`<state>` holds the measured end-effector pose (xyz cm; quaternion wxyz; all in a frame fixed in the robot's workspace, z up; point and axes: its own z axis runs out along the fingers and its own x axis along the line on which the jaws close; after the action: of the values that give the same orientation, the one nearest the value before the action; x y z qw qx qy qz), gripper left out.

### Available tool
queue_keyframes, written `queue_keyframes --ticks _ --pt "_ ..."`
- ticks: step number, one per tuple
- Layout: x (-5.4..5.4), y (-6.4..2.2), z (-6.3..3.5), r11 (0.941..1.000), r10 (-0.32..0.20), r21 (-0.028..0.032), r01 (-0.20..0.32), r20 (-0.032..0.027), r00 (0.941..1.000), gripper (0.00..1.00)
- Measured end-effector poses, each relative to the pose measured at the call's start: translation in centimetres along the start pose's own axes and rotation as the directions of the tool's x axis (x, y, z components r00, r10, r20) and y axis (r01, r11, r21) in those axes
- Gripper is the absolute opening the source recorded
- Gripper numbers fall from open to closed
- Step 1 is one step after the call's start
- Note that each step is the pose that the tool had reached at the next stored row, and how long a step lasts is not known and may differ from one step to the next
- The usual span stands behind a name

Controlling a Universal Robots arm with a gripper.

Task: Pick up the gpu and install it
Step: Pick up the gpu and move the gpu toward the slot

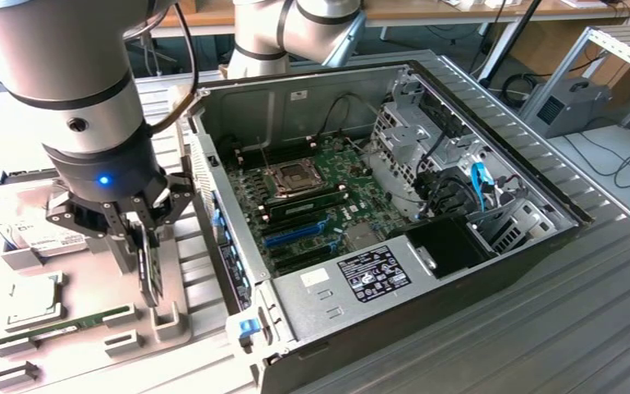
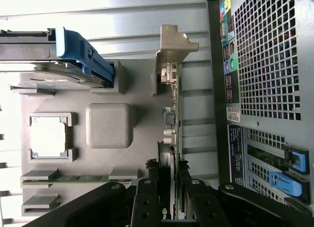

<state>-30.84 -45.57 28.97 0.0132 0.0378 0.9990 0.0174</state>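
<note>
Exterior view first: the gripper [image 1: 143,250] hangs over the grey parts tray [image 1: 173,324] on the exterior view's left, just beside the open PC case [image 1: 512,156]. The gpu [image 1: 151,283] stands on edge under it, between the fingers. From the wrist view the gripper [image 2: 166,170] is narrowed down, with one finger on each face of the gpu [image 2: 171,114]. I read that as closed on the card, about as wide as the card is thick. The silver end bracket [image 2: 171,45] sits at the end away from the fingers, clear of the tray's blocks. The card's lower edge is clear of its slot in the tray. It's held up above the tray. So my call on progress is that the grasp is made and the card is already lifted out of its slot. The install isn't done. Inside the case the motherboard [image 1: 326,189] is exposed, and the blue expansion slot [image 1: 293,234] looks bare, with no card standing in it. The card is outside the case, on the exterior view's left of its near wall. Other parts sit untouched on the tray: the hard drive [image 1: 36,222] on the far left, the processor [image 1: 30,300] nearer, and the memory stick [image 1: 63,327] nearest. The grey ribbed surface [image 1: 577,312] carries the case.
</note>
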Motion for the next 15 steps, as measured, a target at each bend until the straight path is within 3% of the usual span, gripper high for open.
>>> queue_keyframes --ticks 15 --pt "-0.01 0.04 -0.58 1.0000 0.000 0.0000 0.000 0.0000 1.0000 0.26"
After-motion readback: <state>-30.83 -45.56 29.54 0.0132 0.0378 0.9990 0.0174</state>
